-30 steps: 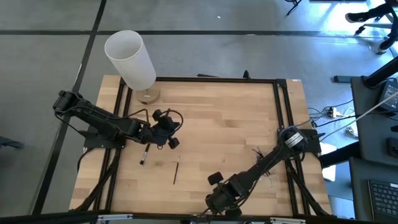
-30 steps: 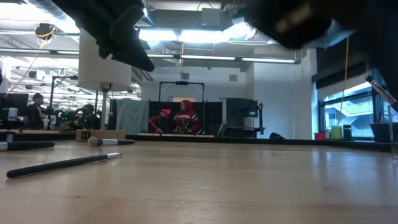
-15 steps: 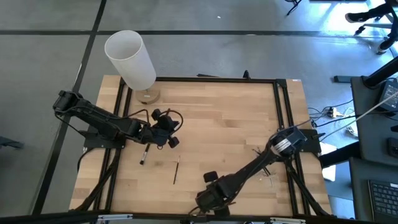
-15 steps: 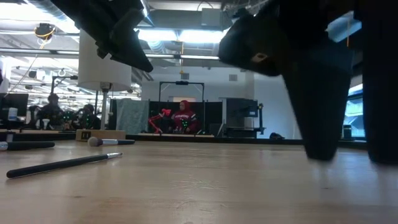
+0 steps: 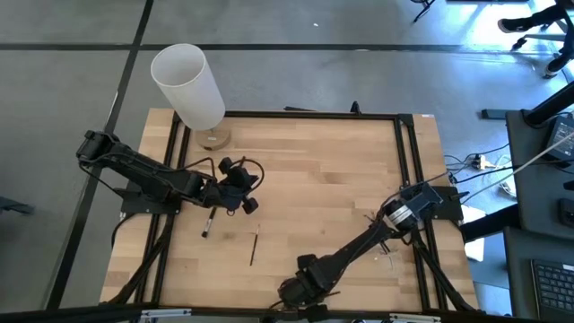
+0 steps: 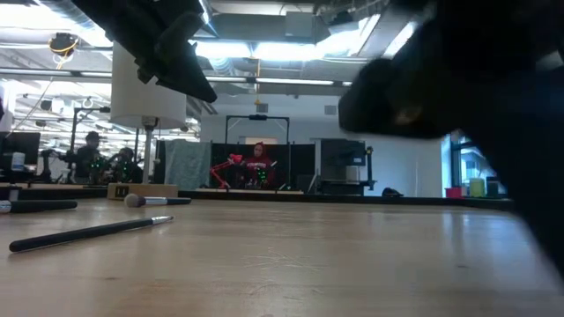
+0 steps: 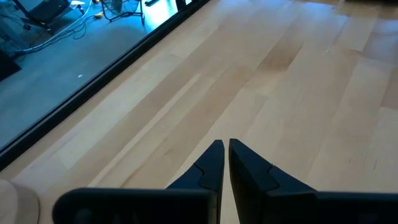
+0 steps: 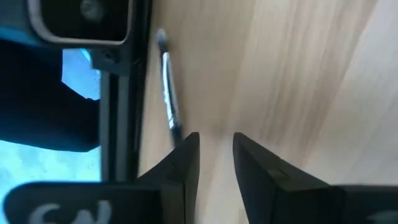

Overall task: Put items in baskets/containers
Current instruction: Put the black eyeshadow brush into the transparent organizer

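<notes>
Two thin dark brushes lie flat on the wooden table (image 5: 323,170): one with a pale tip (image 5: 207,223) and one farther right (image 5: 254,244). Both show in the low view, the first farther off (image 6: 155,201) and the second nearer (image 6: 88,231). My left gripper (image 5: 244,196) hangs shut and empty above the table (image 7: 225,147), just beyond them. My right gripper (image 5: 294,292) is open near the table's near edge. In its wrist view (image 8: 214,142) a pale-tipped brush (image 8: 166,93) lies along the edge rail, just ahead of one fingertip. No clear container shows.
A tall white cylinder (image 5: 188,85) on a round wooden base (image 5: 213,137) stands at the far left corner. More thin brushes lie near the right arm's base (image 5: 373,220). A black frame rail (image 5: 404,152) runs along the table's sides. People sit in the room beyond (image 6: 257,165).
My right gripper has gone toward the table's left and near edges, close to the low camera, where it swung across the view. My left gripper and the brushes have kept still.
</notes>
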Controlling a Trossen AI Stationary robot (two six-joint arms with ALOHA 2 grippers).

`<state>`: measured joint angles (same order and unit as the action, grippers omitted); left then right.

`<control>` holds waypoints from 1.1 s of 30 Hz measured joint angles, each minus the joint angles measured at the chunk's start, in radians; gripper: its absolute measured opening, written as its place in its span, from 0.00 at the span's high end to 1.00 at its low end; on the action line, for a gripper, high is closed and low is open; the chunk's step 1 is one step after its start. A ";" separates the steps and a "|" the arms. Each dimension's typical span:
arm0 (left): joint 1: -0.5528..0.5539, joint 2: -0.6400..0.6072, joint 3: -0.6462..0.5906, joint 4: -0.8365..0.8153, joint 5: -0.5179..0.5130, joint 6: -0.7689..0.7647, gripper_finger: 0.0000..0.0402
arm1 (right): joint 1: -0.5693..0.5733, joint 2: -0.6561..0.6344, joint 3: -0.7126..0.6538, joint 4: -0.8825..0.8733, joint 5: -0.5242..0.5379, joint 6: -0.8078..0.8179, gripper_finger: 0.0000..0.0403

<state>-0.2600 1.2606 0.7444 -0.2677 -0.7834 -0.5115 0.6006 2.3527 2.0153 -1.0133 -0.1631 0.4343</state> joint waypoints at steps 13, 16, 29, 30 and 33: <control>0.000 0.000 0.000 0.001 0.011 0.000 0.95 | 0.061 -0.002 0.006 0.055 0.081 0.026 0.76; 0.000 0.000 0.000 0.001 0.015 0.000 0.95 | 0.071 0.014 -0.008 0.068 0.095 0.008 0.76; 0.000 0.000 0.000 0.005 -0.011 0.002 0.95 | 0.055 0.028 -0.036 -0.078 0.241 -0.044 0.87; 0.000 0.000 0.000 0.003 -0.011 0.002 0.95 | 0.049 0.028 -0.037 -0.102 0.249 -0.060 0.90; 0.000 0.000 0.000 0.002 -0.010 0.002 0.95 | 0.028 0.029 -0.038 -0.135 0.249 -0.081 0.95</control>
<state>-0.2598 1.2606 0.7444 -0.2653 -0.7937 -0.5098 0.6284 2.3818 1.9777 -1.1486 0.0857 0.3529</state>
